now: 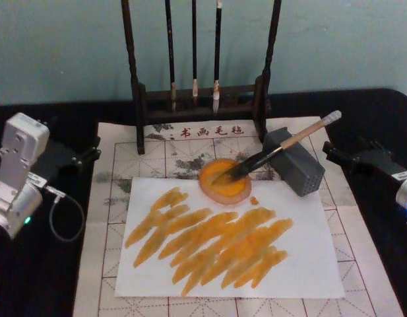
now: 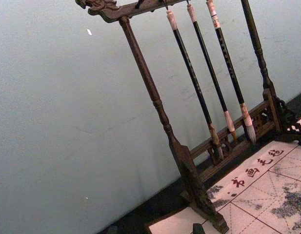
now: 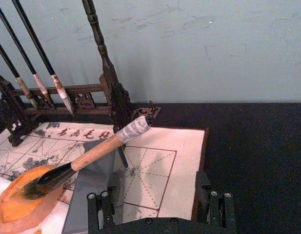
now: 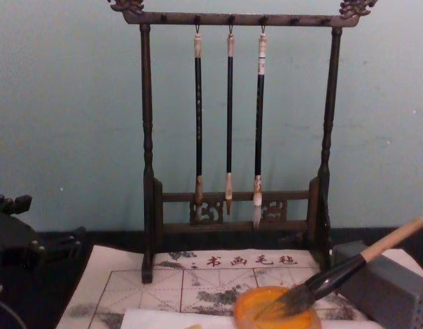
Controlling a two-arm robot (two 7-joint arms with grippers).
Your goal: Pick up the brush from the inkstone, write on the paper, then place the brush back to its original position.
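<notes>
Brush (image 1: 282,150) lies propped: bristle tip in the round orange inkstone (image 1: 223,179), handle leaning up and across the grey block (image 1: 294,162), pale wrapped end pointing toward the tabletop's far right corner. Nothing grips it.

Paper (image 1: 302,257) lies on the near half of the grid-lined mat (image 1: 111,198), covered in diagonal orange strokes; the inkstone overlaps its far edge.

Right tool (image 1: 335,153) sits over the black tabletop (image 1: 381,119) by the mat's right edge, near the brush's upper end but apart from it. In the right wrist view its dark fingers (image 3: 99,209) stand spread wide with nothing between them; the brush handle lies ahead of them, not touching.

Left tool (image 1: 91,155) is parked by the mat's left edge, well apart from the brush; its fingers are wide open.

Wooden brush rack (image 1: 200,99) with three thin black brushes (image 1: 194,46) stands at the mat's far edge.
</notes>
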